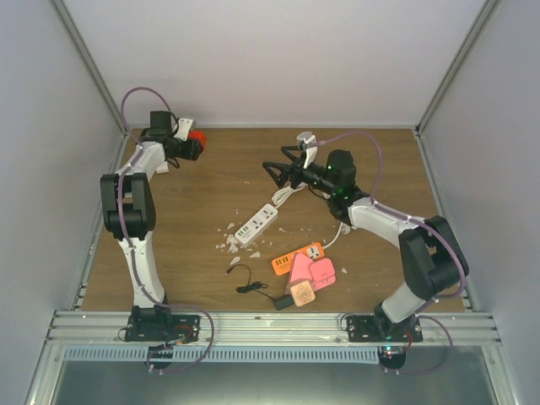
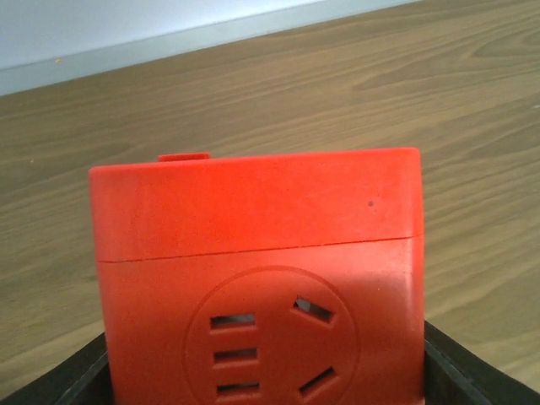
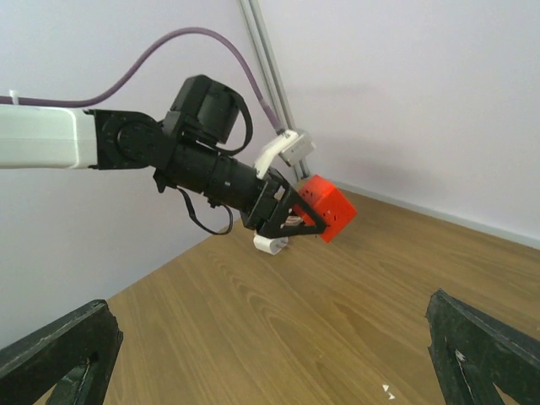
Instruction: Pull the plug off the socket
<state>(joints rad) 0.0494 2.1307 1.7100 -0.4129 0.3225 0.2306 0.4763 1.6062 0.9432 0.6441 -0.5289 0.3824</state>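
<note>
Right up close to the left wrist camera, a red socket block [image 2: 253, 278] is filling the middle and bottom of the frame. Its face is showing a round ring with little slots. Nothing is sitting in the slots, so I think the plug is already out.

The left gripper [image 3: 305, 218] is squeezing the block from both sides, and its black fingers [image 2: 477, 371] are peeking in at the bottom corners. It seems to be holding the block up off the table [image 1: 211, 186], in the upper left of the top view. That is likely to move the block aside and set it down.

The right gripper [image 1: 280, 171] is hanging in the upper middle of the top view. Its jaws are standing wide apart and holding nothing, and it is facing the block across the wood. A white power strip [image 1: 256, 224] is lying just below it in the picture, with its cord curling under the gripper.
</note>
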